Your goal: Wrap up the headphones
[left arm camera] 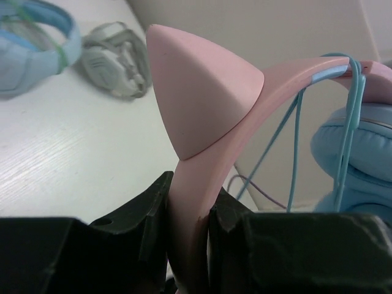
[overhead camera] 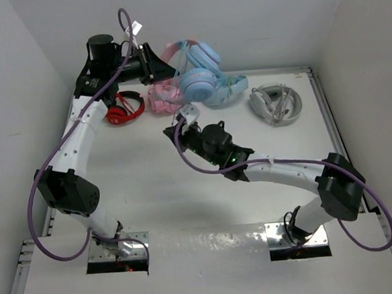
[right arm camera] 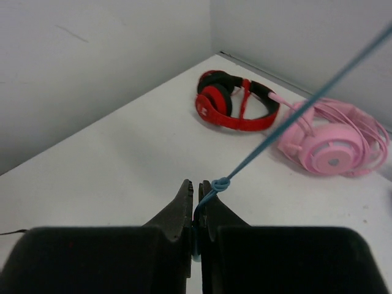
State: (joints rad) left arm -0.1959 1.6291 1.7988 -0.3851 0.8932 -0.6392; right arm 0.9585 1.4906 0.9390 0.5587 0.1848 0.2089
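In the upper centre of the top view, the headphones are held up off the table, their pink headband clamped between the closed fingers of the left gripper. Just below them, mid-frame, the right gripper is pinched tight on the thin blue cable. The cable runs taut toward the upper right of the right wrist view, above the red pair and the pink pair.

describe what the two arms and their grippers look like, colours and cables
The left arm and right arm have white links between bulky black joint housings. A purple cable loops along each. Small green lights glow on the right arm's wrist housing. The left gripper and right gripper are matte black, with two wedge-shaped fingers. Each base sits on a silver plate.
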